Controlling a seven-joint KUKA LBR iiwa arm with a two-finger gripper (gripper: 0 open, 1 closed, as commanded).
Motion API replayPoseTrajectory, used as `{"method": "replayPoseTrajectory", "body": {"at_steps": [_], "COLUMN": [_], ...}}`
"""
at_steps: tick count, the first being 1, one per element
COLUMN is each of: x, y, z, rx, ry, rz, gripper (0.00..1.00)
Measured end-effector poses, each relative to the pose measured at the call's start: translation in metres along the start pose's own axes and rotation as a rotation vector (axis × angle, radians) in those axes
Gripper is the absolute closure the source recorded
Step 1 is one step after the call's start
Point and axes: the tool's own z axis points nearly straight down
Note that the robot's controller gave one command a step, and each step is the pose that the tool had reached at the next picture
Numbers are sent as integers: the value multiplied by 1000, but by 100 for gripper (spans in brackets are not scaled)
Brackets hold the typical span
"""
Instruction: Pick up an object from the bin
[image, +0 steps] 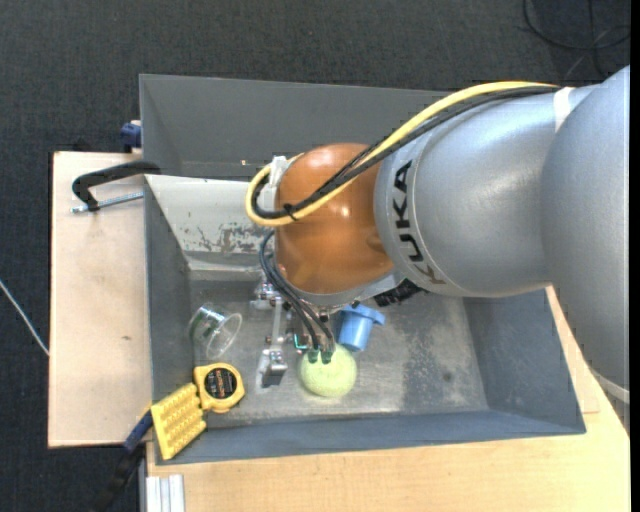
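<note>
Grey metal bin (455, 365), floor sloping up to four walls, is what you're working in. You have five loose things, one of each:

- yellow-green ball (328, 376), front centre of the floor
- blue cup (357, 327), tipped over just behind the ball, partly under the wrist
- clear plastic cup (214, 331), on its side, left part of the floor
- yellow-and-black tape measure (219, 387), front left
- yellow ribbed block (177, 421), lying over the front-left corner of the rim and touching the tape measure

Everything in the bin sits in its left and centre.

Your gripper (292, 360) hangs low below the orange wrist cover (325, 225), down near the floor between the clear cup and the ball. The ball is the closest thing, just beside the gripper on its right, and the tape measure is near on its left. You can't tell how far the gripper is spread, or whether it grips anything.

For room, the right half of the floor is bare up to the right wall. The front-left corner is crowded, and the ball lies close to the front wall.
</note>
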Motion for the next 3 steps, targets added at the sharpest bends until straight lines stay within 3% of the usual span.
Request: {"method": "replayPoseTrajectory", "body": {"at_steps": [1, 2, 3], "x": [-2, -8, -34], "y": [-1, 7, 11], "z": [-4, 16, 48], "rx": [-1, -2, -1], "ry": [-7, -15, -20], "rz": [2, -116, -309], "gripper": [0, 0, 0]}}
